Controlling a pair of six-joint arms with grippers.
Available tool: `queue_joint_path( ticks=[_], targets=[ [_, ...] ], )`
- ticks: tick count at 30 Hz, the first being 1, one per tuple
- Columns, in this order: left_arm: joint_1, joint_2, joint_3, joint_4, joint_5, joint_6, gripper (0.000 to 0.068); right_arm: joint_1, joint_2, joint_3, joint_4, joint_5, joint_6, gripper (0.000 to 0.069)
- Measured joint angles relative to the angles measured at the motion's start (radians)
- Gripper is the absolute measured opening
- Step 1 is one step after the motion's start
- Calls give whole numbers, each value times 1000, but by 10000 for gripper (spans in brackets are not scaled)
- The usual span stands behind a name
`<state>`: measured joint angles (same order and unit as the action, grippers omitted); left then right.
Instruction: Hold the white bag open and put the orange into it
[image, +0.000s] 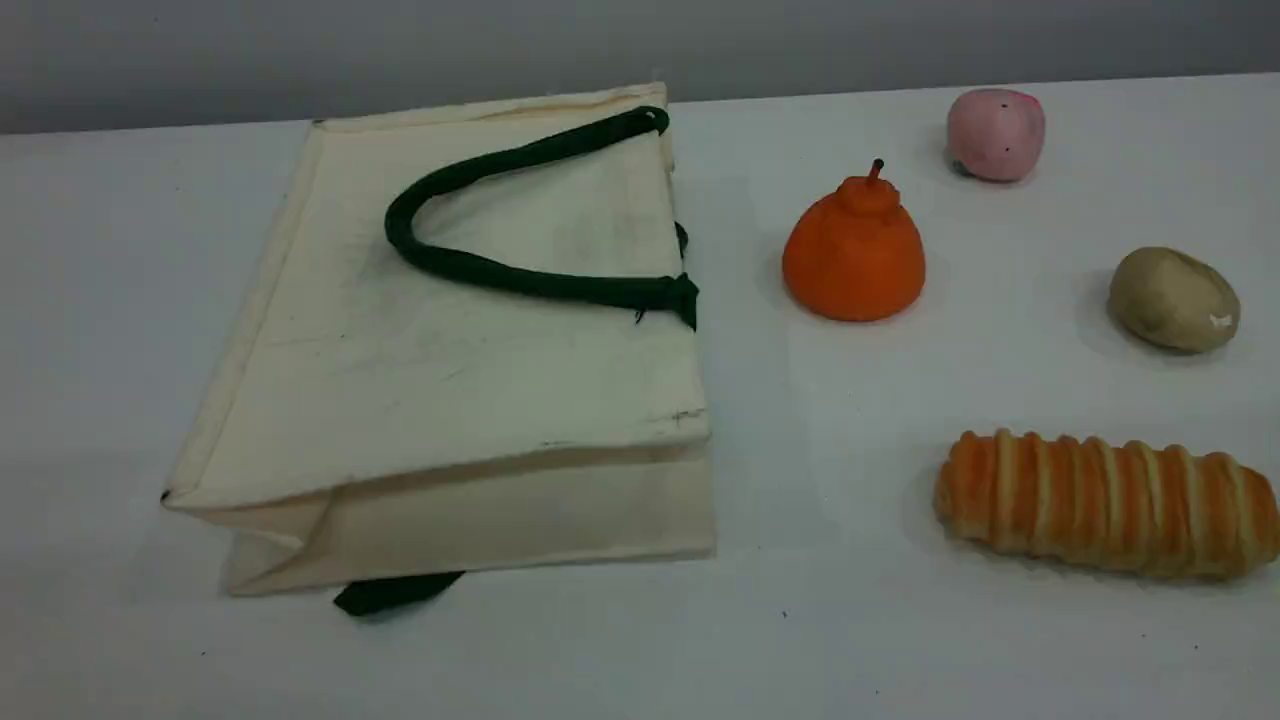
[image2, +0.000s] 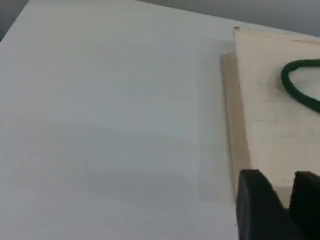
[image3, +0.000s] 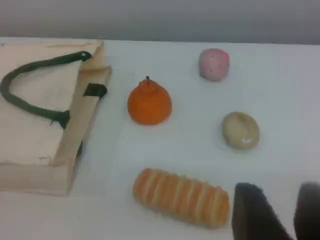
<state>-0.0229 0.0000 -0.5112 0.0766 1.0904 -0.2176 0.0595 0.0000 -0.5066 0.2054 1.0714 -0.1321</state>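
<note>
Scene view: white bag (image: 450, 340) lies flat on the table (image: 800, 640), one green rope handle (image: 470, 265) looped across its top face, a second green strap (image: 390, 592) poking out beneath its near edge. The orange (image: 853, 255) stands upright just right of the bag, not touching it. Beyond it lies a pink ball (image: 995, 133); a potato (image: 1173, 299) sits further right, a striped bread loaf (image: 1105, 503) nearest.

Left wrist view: only the bag's side and a bit of handle show. Left gripper (image2: 284, 200) over the bag's edge, fingers slightly apart, nothing between.

Right wrist view: bag mouth with a green tab (image3: 95, 90), plus all four foods. Right gripper (image3: 289, 207) beside the loaf, fingers parted, holding nothing.
</note>
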Motion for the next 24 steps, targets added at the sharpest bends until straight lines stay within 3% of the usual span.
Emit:
queue_joint_path(
  ticks=[24],
  targets=[
    [0, 0, 0, -3, 4, 27, 173, 0, 0, 1, 2, 0, -4, 222]
  ],
)
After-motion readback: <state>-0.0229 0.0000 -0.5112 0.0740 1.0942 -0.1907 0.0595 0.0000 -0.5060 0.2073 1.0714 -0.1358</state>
